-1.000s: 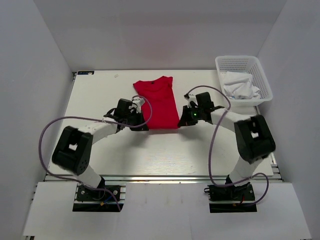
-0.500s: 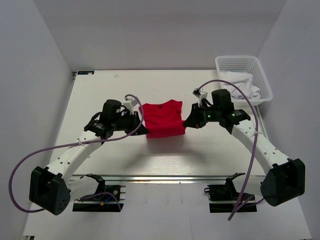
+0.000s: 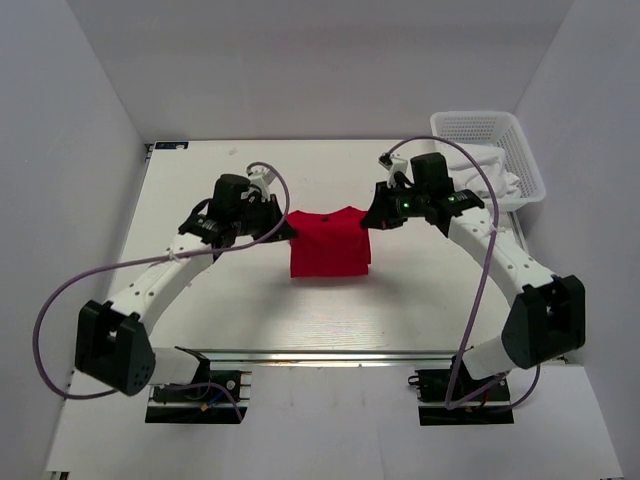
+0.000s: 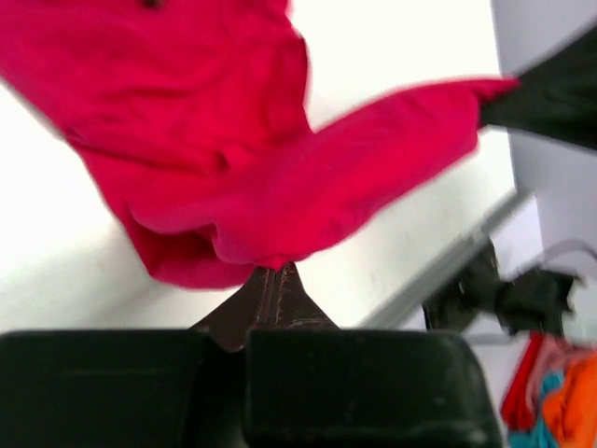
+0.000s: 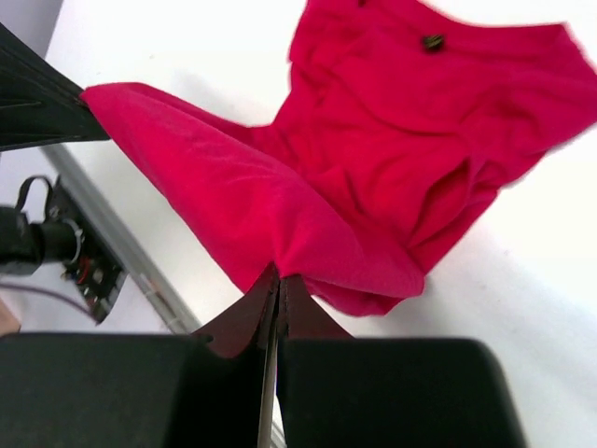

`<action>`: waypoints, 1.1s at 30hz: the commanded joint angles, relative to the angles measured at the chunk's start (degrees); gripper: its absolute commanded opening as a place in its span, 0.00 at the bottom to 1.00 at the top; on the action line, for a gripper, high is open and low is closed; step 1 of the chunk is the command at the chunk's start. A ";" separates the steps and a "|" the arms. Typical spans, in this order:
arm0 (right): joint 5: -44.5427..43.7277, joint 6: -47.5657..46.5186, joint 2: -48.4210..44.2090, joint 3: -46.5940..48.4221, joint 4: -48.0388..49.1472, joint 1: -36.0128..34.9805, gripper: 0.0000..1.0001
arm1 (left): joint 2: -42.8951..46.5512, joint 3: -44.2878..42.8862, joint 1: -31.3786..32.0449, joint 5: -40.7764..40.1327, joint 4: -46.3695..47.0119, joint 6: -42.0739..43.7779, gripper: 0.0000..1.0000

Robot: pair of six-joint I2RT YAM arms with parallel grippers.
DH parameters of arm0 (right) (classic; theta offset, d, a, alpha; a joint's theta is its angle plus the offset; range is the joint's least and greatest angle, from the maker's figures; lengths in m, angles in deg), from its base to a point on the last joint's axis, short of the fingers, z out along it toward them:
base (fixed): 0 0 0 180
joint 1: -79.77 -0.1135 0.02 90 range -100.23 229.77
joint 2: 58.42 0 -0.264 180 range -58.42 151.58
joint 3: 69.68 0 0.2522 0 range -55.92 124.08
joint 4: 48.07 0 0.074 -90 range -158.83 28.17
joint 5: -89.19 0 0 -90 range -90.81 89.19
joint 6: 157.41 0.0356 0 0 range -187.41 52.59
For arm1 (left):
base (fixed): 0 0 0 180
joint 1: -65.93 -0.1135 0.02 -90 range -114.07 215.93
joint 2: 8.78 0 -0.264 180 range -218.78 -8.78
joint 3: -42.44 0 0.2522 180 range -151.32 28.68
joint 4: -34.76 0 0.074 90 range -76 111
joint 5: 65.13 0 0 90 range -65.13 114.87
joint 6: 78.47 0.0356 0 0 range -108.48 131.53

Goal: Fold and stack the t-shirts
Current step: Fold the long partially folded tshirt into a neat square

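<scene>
Top external: left end effector and right end effector pinch t-shirt.

Tips of my left gripper buried in t-shirt fold; cloth ahead blurred, cut at frame top. Right gripper tips likewise buried (cloth ahead cut off too).

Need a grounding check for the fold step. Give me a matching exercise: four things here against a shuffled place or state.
Things:
1. t-shirt
2. basket
3. left fingers
4. right fingers

Place or state:
A. far right, white cloth inside
B. shut on the shirt edge nearer the basket
C. red, held between both arms
D. shut on the shirt edge away from the basket

Pairs: 1-C, 2-A, 3-D, 4-B
</scene>
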 commanded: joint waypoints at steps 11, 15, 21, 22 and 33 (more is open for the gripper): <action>-6.38 3.85 15.48 10.58 3.88 4.02 0.00 | -19.40 -19.12 -1.36 -18.16 -2.13 -0.77 0.00; -4.62 4.20 21.80 13.49 5.11 6.13 0.00 | -27.91 -26.13 -2.49 -21.23 -2.84 -0.07 0.00; -6.54 6.92 28.05 17.27 5.03 8.50 0.00 | -38.91 -36.78 -3.03 -18.52 -2.84 4.41 0.00; -7.33 7.01 28.41 17.36 5.29 9.11 0.00 | -40.49 -38.10 -3.55 -17.81 -2.84 5.11 0.00; -9.26 5.61 38.44 28.16 2.75 10.79 0.61 | -51.58 -49.27 -4.70 -13.68 -6.44 9.51 1.00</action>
